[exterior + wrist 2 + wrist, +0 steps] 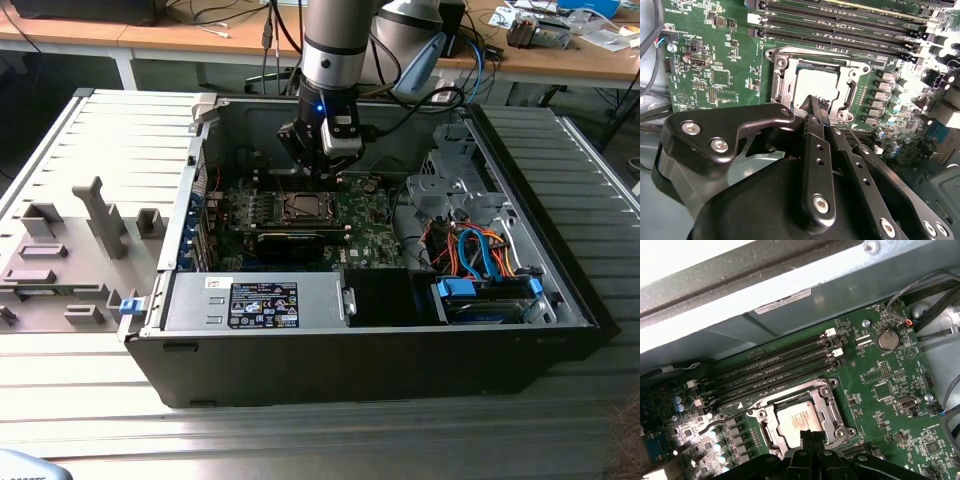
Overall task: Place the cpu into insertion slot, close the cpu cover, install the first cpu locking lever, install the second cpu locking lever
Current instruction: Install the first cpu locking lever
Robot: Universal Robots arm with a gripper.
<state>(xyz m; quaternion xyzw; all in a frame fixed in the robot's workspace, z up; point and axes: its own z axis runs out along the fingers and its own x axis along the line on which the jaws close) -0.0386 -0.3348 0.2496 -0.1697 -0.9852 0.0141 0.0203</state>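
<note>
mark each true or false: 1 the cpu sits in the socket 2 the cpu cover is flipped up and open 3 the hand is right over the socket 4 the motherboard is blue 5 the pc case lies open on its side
1. True: the cpu lies in the insertion slot.
2. False: the cpu cover lies flat around the chip.
3. True: the hand is at the socket's edge.
4. False: the motherboard is green.
5. True: the computer case lies open.
</note>
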